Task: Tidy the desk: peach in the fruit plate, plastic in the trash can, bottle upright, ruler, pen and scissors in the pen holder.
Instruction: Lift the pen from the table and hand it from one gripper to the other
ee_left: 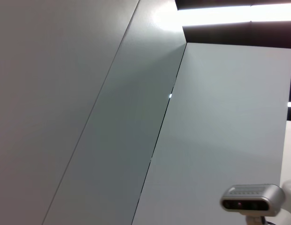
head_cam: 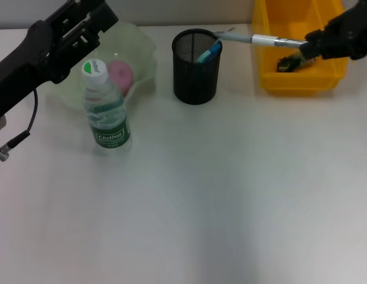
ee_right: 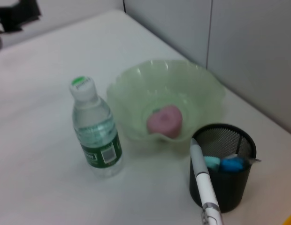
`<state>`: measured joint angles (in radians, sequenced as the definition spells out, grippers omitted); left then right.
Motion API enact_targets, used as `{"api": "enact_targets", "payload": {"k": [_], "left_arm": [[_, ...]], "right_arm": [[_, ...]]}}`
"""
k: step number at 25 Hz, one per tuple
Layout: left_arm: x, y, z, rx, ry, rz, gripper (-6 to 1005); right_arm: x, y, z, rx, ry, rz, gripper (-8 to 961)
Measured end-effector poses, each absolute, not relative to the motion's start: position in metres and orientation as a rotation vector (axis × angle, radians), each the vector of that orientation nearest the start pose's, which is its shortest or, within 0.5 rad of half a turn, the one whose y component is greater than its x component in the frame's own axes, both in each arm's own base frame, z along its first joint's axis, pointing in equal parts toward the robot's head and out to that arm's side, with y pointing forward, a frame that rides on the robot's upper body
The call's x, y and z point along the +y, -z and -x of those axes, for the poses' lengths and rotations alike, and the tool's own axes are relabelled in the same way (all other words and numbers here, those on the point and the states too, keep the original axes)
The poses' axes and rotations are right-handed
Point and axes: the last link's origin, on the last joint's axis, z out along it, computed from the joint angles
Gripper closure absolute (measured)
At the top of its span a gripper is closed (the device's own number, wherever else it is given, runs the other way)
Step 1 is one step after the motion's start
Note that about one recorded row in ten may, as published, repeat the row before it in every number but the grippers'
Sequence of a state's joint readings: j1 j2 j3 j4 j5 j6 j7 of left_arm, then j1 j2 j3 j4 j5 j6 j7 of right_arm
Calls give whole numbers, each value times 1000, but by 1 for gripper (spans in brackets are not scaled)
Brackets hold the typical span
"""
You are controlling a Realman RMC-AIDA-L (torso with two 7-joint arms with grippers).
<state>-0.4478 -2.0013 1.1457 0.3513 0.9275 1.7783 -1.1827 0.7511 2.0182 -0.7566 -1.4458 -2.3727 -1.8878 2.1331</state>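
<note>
My right gripper (head_cam: 309, 44) hangs over the yellow trash can (head_cam: 266, 65), shut on a silver-white pen (head_cam: 260, 39) (ee_right: 204, 183). The pen lies level, its tip at the rim of the black mesh pen holder (head_cam: 195, 74) (ee_right: 230, 187). Blue pieces (head_cam: 210, 51) (ee_right: 226, 163) stand in the holder; I cannot tell whether they are the scissors or the ruler. The pink peach (head_cam: 120, 74) (ee_right: 165, 120) lies in the pale green fruit plate (head_cam: 142, 47) (ee_right: 206, 89). The bottle (head_cam: 106, 112) (ee_right: 95, 131) stands upright in front of the plate. A dark bit of plastic (head_cam: 288, 63) lies in the trash can.
My left arm (head_cam: 53, 44) is raised at the back left, over the plate's left edge, with a loose cable (head_cam: 29, 127) hanging beneath it. The left wrist view shows only grey wall panels, ceiling lights and a camera on a stand (ee_left: 252, 198).
</note>
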Motion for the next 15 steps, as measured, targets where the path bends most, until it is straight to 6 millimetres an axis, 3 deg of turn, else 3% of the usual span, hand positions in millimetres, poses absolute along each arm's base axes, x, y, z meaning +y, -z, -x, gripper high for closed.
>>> {"api": "enact_targets", "payload": {"k": [7,15], "left_arm": [[305,-39,232,-460,1564,2374,398],[307,-57,211,-200,1336,2629,398]], "right_arm": [[353,-128,-159,562,-80,2775,761],[344,-126,-166,565,-78,2840,761]]}}
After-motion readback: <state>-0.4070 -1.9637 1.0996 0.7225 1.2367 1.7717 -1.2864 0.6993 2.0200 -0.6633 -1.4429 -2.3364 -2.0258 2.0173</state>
